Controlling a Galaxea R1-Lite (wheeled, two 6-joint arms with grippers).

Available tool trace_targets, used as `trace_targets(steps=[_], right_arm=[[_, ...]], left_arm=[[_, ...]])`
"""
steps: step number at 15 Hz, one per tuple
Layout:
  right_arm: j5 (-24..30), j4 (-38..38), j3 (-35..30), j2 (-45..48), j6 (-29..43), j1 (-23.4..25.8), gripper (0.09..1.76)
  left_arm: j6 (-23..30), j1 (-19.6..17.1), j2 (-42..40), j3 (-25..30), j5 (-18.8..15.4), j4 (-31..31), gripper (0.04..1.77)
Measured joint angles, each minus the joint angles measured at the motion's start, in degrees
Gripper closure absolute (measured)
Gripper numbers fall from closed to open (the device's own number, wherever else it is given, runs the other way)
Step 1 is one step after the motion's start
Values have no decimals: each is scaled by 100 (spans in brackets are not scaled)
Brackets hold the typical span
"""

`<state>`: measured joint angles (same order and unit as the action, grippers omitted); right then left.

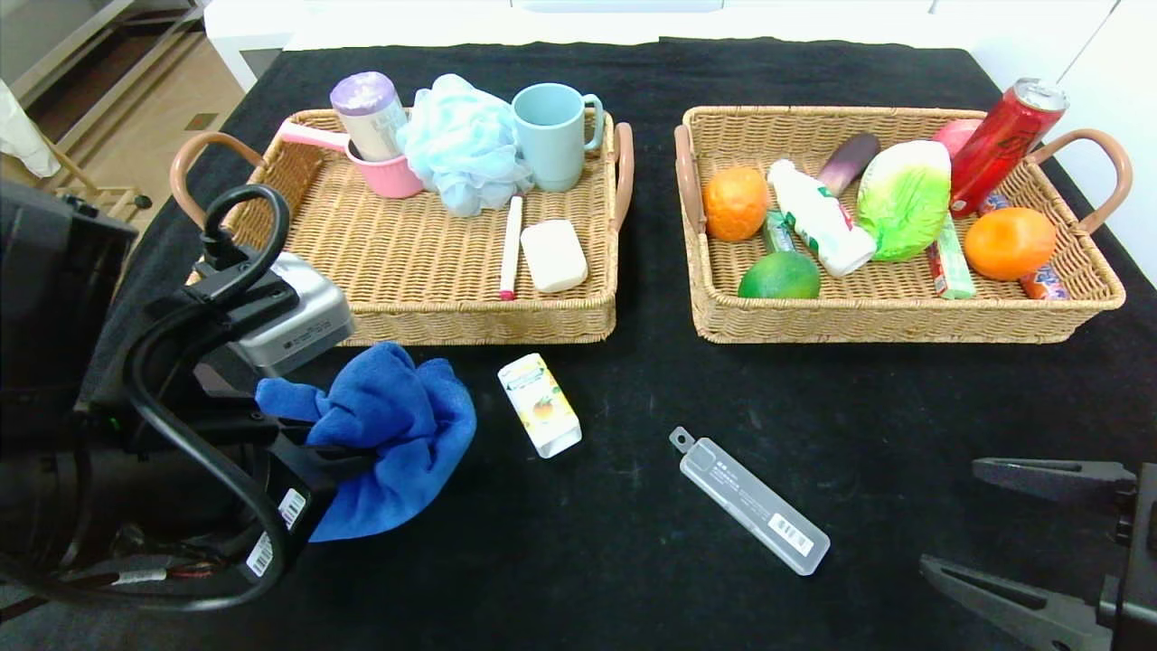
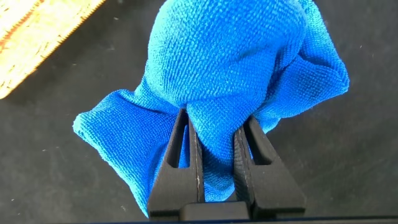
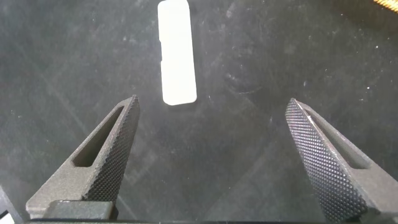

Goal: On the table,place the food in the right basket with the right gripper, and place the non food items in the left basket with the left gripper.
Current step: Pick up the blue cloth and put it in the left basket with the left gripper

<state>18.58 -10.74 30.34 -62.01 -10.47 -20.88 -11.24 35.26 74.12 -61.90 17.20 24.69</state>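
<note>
Tan wood floor (image 1: 136, 136) off to the far left, a white counter edge (image 1: 262, 32) along the back, white wall (image 1: 1121, 99) far right.

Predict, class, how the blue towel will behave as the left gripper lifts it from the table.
The blue towel is bunched in folds around the shut left gripper, so it will probably sag and drape rather than hold shape. Its nubby weave suggests a secure, non-slip grip. Being soft cloth, it is likely light and unbreakable.

table (image 1: 633, 542): black cloth | on it: left basket (image 1: 298, 181), right basket (image 1: 904, 321), carton (image 1: 540, 404), clear case (image 1: 750, 502)
</note>
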Motion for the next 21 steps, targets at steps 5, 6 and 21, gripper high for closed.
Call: trace_targets(steps=[5, 6, 21], right_arm=[[-9, -6, 11, 17, 0, 13, 14], [-6, -4, 11, 20, -2, 16, 14], [-9, -6, 11, 122, 2, 24, 14]], left_arm=[[77, -296, 156, -997, 27, 155, 146], [129, -391, 243, -1251, 43, 133, 146], [535, -887, 2119, -3646, 46, -752, 146]])
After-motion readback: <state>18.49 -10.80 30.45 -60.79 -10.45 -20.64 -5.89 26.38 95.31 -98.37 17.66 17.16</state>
